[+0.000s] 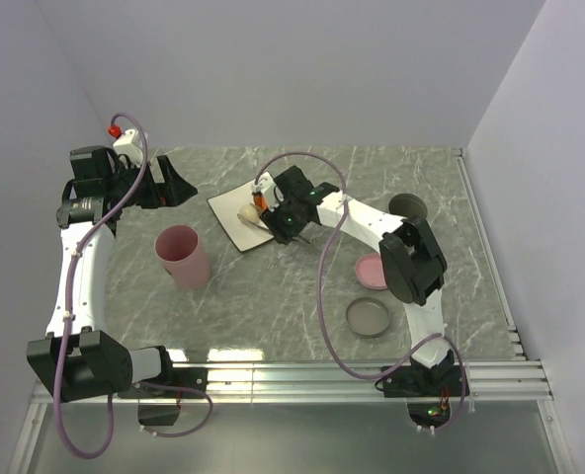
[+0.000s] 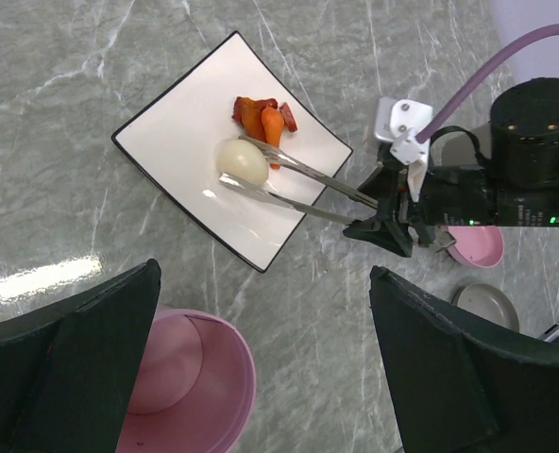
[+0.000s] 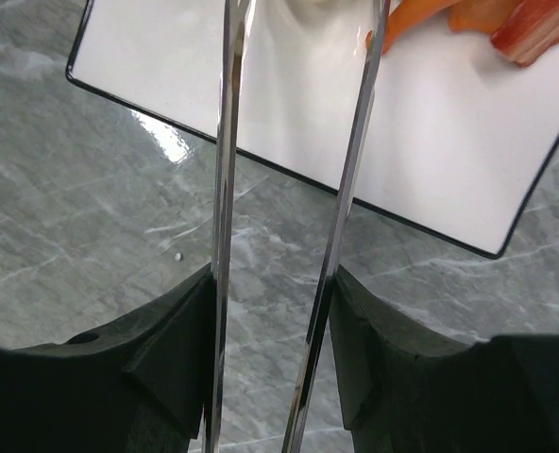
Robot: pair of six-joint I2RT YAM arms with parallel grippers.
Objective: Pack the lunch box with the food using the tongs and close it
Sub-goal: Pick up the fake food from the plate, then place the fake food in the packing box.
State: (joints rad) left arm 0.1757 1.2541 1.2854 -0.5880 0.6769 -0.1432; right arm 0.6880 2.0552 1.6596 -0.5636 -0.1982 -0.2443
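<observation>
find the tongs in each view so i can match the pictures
top external: tongs just left of centre, mostly hidden, tips over the plate
left wrist: tongs at centre, arms either side of the white ball, held by the right gripper
right wrist: tongs as two arms running up the middle
shared landmark: the white, black-rimmed plate

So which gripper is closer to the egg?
Right. The right gripper sits just off the plate's edge, holding tongs whose tips flank the egg. The left gripper hangs open, farther away on the plate's opposite side.
</observation>
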